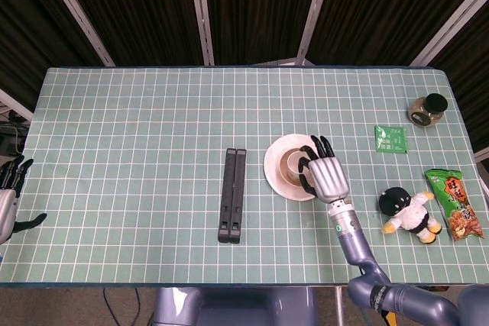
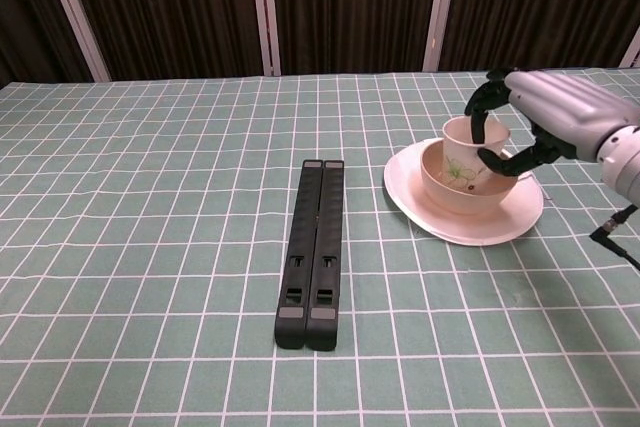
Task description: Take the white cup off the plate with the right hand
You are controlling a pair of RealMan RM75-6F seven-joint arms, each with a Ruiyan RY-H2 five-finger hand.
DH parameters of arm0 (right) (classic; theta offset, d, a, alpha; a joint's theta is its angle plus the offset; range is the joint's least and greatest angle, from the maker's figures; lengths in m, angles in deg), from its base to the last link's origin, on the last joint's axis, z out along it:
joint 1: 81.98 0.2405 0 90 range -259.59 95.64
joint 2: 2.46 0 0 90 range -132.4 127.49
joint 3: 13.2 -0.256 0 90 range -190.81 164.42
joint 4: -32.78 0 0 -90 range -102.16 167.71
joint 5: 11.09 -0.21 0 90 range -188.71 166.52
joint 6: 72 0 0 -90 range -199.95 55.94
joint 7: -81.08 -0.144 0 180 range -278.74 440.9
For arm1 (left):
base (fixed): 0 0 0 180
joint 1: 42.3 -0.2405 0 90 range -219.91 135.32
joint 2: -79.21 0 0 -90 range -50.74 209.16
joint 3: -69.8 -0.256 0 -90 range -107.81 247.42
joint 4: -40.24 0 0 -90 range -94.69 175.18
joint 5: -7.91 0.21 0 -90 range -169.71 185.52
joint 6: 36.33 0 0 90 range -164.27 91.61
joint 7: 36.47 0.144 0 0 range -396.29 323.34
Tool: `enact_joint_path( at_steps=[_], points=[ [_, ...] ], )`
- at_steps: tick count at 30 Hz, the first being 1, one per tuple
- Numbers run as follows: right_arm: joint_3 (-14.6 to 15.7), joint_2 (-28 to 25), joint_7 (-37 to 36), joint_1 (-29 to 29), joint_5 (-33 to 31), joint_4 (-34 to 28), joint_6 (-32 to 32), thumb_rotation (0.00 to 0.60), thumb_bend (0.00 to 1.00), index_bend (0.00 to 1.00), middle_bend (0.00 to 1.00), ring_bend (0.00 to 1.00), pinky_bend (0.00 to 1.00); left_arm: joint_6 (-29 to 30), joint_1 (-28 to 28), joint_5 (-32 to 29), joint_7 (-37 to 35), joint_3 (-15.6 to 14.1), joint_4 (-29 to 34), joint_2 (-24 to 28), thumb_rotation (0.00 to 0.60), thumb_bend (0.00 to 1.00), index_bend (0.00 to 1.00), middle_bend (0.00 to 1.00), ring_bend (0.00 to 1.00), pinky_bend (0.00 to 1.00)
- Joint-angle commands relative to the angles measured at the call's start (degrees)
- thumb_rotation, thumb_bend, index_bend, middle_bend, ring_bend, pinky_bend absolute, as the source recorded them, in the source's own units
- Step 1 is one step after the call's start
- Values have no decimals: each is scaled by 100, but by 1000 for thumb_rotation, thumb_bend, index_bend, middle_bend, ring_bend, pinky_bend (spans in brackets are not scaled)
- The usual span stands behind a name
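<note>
The white cup (image 2: 462,153) with a small flower print stands in a pink bowl (image 2: 450,190) on the pink plate (image 2: 470,226), raised partly above the bowl's rim. My right hand (image 2: 541,114) grips the cup from the right, fingers over its rim and thumb against its side. From the head view the cup (image 1: 293,164) shows inside the plate (image 1: 273,166), with the right hand (image 1: 328,175) covering the plate's right part. My left hand (image 1: 9,196) hangs at the table's far left edge, fingers apart and holding nothing.
Two black bars (image 2: 312,252) lie side by side left of the plate. To the right of it are a plush toy (image 1: 409,211), a green snack packet (image 1: 457,204), a green sachet (image 1: 390,139) and a dark-lidded jar (image 1: 428,109).
</note>
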Motion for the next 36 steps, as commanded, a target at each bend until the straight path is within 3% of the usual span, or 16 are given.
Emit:
enact_joint_path(
  at_steps=[1,7,12,21,32,34,36],
  points=[
    [-89,-270,-50,-81,159,-265,295,600,414,615,245,0,0,5,-2,1,12,-2,3,-3,600,21,0,0,0,0],
    [-297,-783,-169,-281,-37,-486,530,600,408,617,248,0,0,39,-12,11,40,-2,21,-8,600,21,0,0,0,0],
    [-315,-1025,-363,-472,-389,-165,439,600,403,617,248,0,0,54,-9,19,103,-3,44,-20,600,21,0,0,0,0],
    [-70,-766,-786,-660,-875,863,-106,600,398,617,248,0,0,109,-18,49,217,-14,95,-37,600,21,0,0,0,0],
    [93,-503,-947,-695,-867,1354,-327,600,345,617,236,0,0,108,-19,39,208,-8,85,-42,600,20,0,0,0,0],
    [112,-519,-937,-704,-869,1335,-364,600,318,596,195,0,0,113,-20,44,187,-4,77,-41,600,19,0,0,0,0],
    [121,-580,-957,-725,-863,1242,-382,600,293,490,114,0,0,119,-24,54,163,-5,73,-37,600,19,0,0,0,0]
  ],
)
